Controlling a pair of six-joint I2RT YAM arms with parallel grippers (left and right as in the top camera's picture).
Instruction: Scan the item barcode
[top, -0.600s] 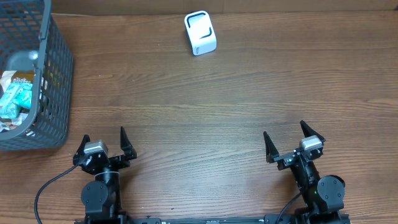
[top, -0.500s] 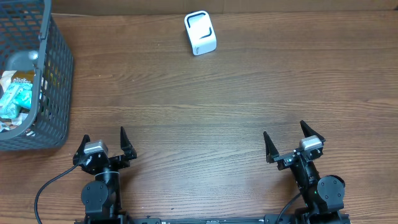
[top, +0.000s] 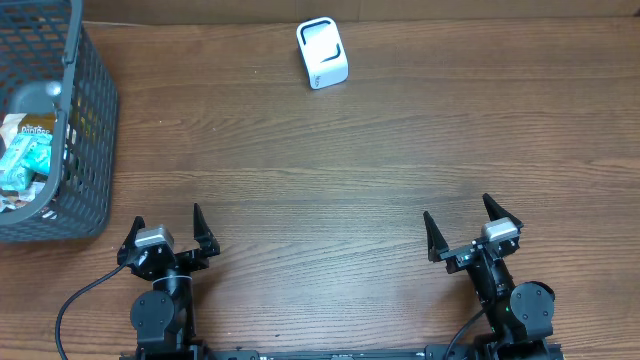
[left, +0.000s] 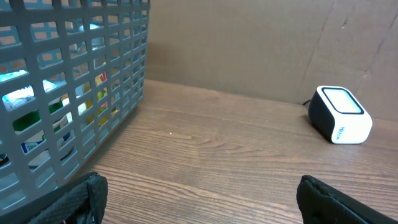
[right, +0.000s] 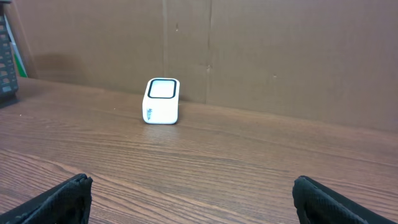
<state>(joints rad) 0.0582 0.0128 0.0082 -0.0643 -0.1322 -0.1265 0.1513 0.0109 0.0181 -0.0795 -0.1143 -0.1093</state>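
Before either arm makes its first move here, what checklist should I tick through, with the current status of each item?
1. Left pincer open, holding nothing: ok.
2. Right pincer open, holding nothing: ok.
3. White box-shaped barcode scanner has its window uncovered: ok.
4. Grey plastic mesh basket holds packets and is open from above: ok.
5. Barcode visible on the teal packet: cannot tell.
6. Brown wooden table between basket and scanner unobstructed: ok.
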